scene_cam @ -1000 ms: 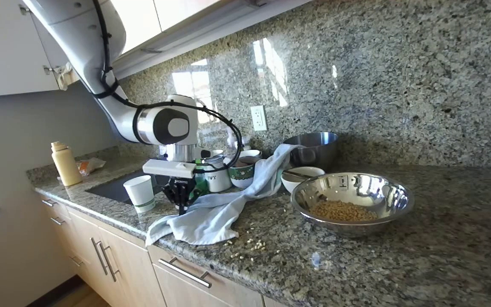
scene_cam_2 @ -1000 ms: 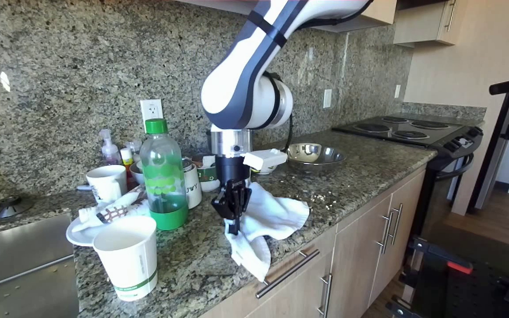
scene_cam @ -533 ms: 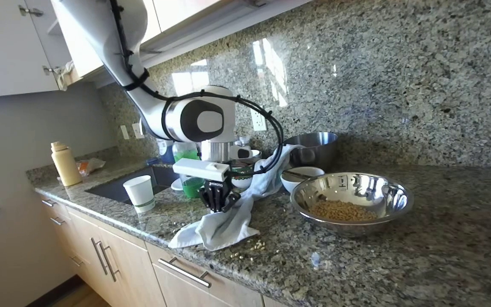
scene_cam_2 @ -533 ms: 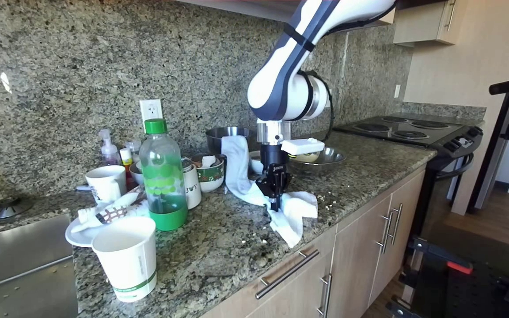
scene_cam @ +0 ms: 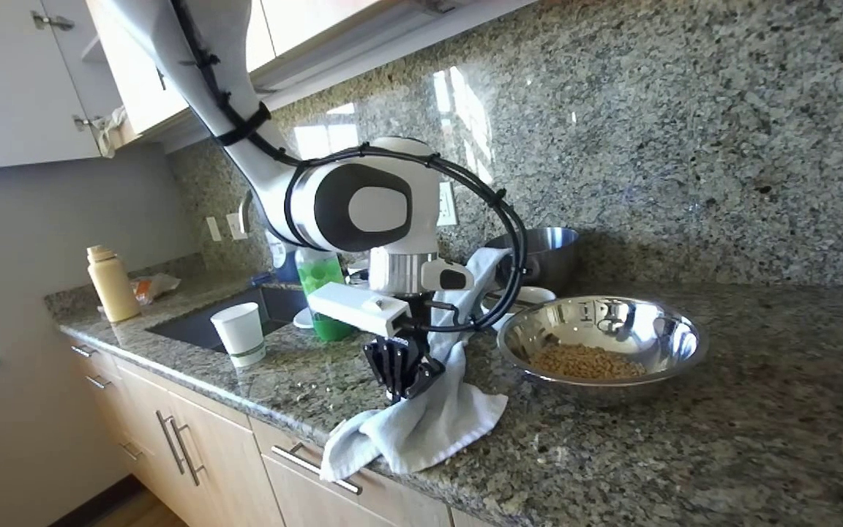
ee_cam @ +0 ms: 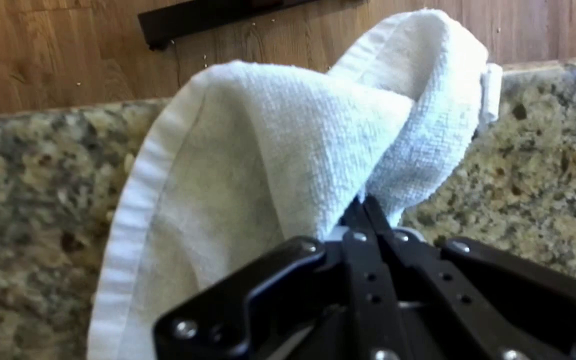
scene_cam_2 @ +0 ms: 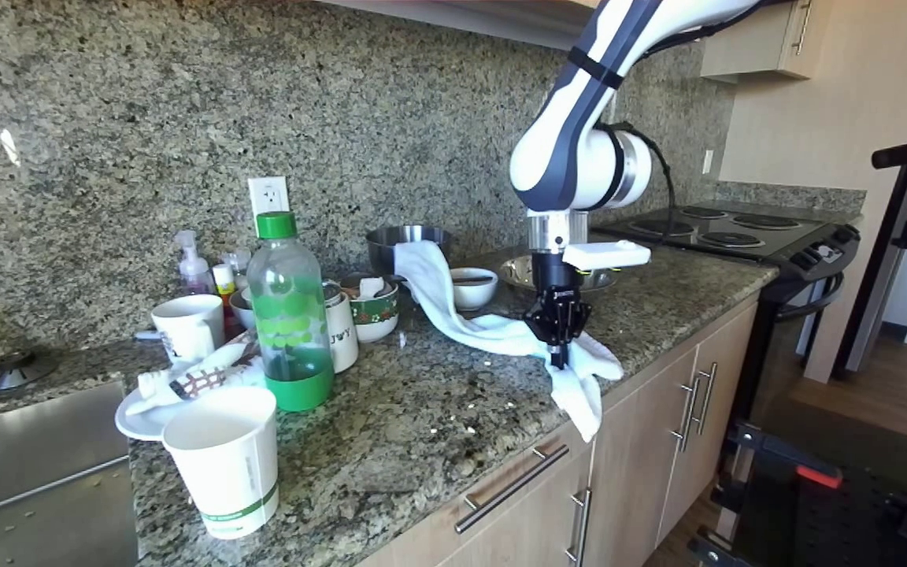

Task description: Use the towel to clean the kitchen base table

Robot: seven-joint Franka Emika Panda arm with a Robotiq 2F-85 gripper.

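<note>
My gripper [scene_cam: 395, 399] is shut on the pale blue-white towel [scene_cam: 432, 428]. It holds the towel low at the front edge of the granite counter [scene_cam_2: 390, 465]. In the wrist view, the black fingertips [ee_cam: 363, 202] pinch a fold of the towel [ee_cam: 293, 130], which spreads ahead and left, its far end past the counter edge. In an exterior view, the towel [scene_cam_2: 493, 335] trails back to a dark metal bowl [scene_cam_2: 410, 236], its other end resting on the rim. Small pale crumbs [scene_cam_2: 453, 431] lie on the counter left of the gripper [scene_cam_2: 558, 364].
A shiny bowl of grains [scene_cam: 590, 362] stands right of the towel. A white bowl [scene_cam_2: 473, 288] is behind it. A paper cup [scene_cam_2: 221, 461], green bottle [scene_cam_2: 292, 315] and mugs stand toward the sink [scene_cam_2: 36, 465]. Drawer handles [scene_cam_2: 512, 488] stick out below.
My gripper has moved right in both exterior views, dragging the towel's near end along the counter's front edge. Crumbs left of it have come into view; the pile near the edge is now mostly covered.
</note>
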